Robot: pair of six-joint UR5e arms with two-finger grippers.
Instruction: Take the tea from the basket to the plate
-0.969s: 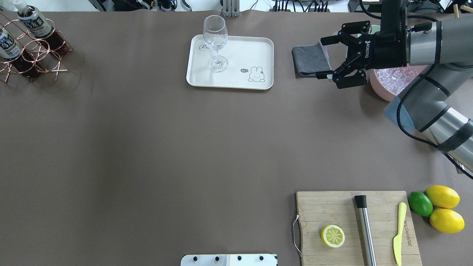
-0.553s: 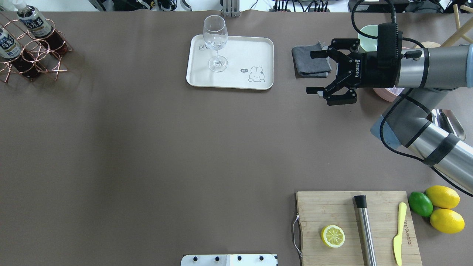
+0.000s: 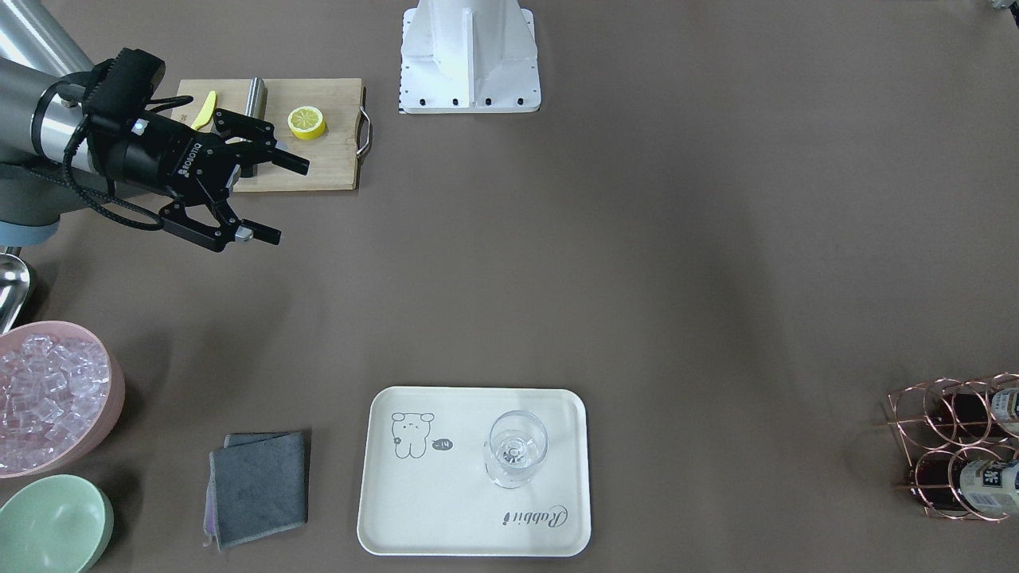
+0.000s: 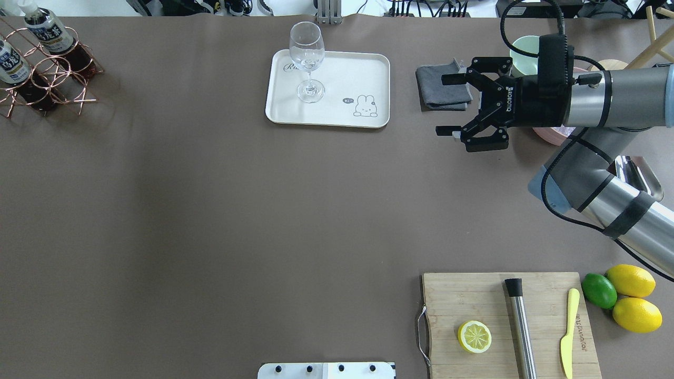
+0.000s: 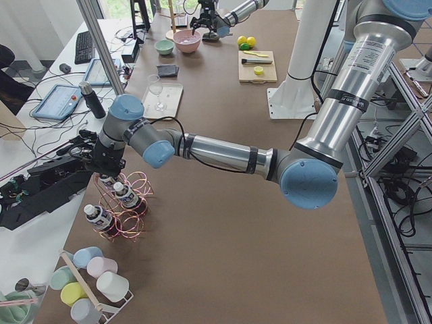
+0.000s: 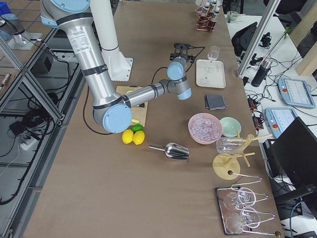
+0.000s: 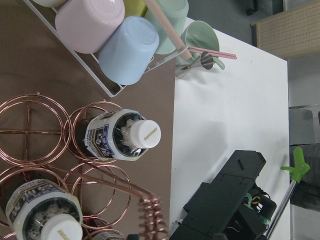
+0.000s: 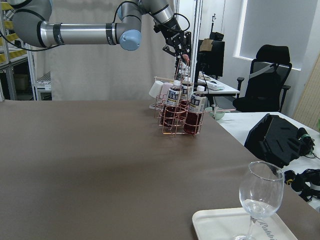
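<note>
The copper wire basket [image 4: 47, 79] stands at the table's far left corner and holds three tea bottles [image 5: 125, 196]. Two of them [image 4: 50, 31] show in the overhead view, and the left wrist view looks straight down on their white caps [image 7: 145, 134]. My left gripper [image 8: 177, 47] has just closed on the basket's coiled handle [image 7: 150, 215] and holds it. The cream plate [image 4: 363, 68] with the rabbit print lies at the far middle and carries a wine glass [image 4: 307, 58]. My right gripper [image 4: 442, 104] is open and empty, to the right of the plate.
A grey cloth [image 4: 442, 87], a pink bowl of ice [image 3: 48, 390] and a green bowl [image 3: 48, 525] sit by the right arm. A cutting board [image 4: 474, 300] with a lemon half, a muddler and a knife lies front right. A cup rack [image 7: 115, 45] stands beside the basket.
My right gripper moved a little left and toward the near side, still by the grey cloth, then nearly stopped. The basket, bottles and plate have not moved.
</note>
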